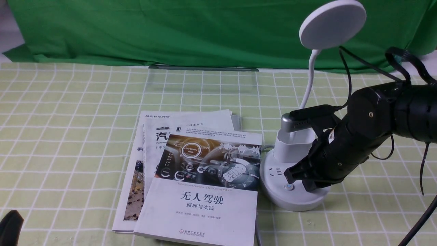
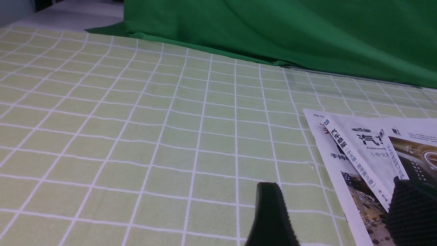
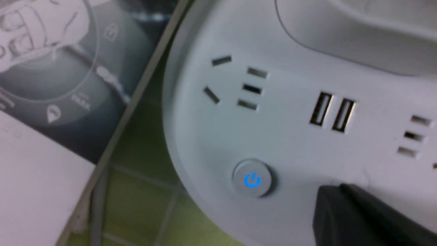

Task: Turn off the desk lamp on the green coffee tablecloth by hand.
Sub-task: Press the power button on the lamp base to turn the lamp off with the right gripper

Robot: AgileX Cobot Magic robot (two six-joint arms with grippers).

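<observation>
Nearest, at 8 o'clock in the front view, the left pincer [image 1: 10,227] shows only as a black corner. Its wrist view shows two ribbed fingers [image 2: 271,218] well apart, holding nothing, above the cloth [image 1: 68,136], which is pale yellow-green with a white grid. A fanned stack of three books [image 1: 201,191] lies flat at 6 o'clock, the top one with a car-dashboard cover.

The lamp [image 1: 292,148] stands on the cloth at 4 o'clock, just beside the books on their 3 o'clock side. Its round white base [image 1: 273,191] has socket slots and a small round button [image 1: 289,187] on the near side. The right wrist view shows this button [image 3: 252,178] with a blue power sign lit.

The right pincer [image 1: 300,176] reaches in from 3 o'clock, tilted down. Its black tip is over the base, just beside the button at the button's 3 o'clock, not covering it. Only one dark finger [image 3: 358,218] shows close up, but the jaws stand nearly together.

Behind the arm, the thin neck [image 1: 309,80] bends up toward 1 o'clock to the flat disc head [image 1: 332,24]. Farthest, at 12 o'clock, the dark green backdrop [image 1: 170,30] hangs along the cloth's far edge.
</observation>
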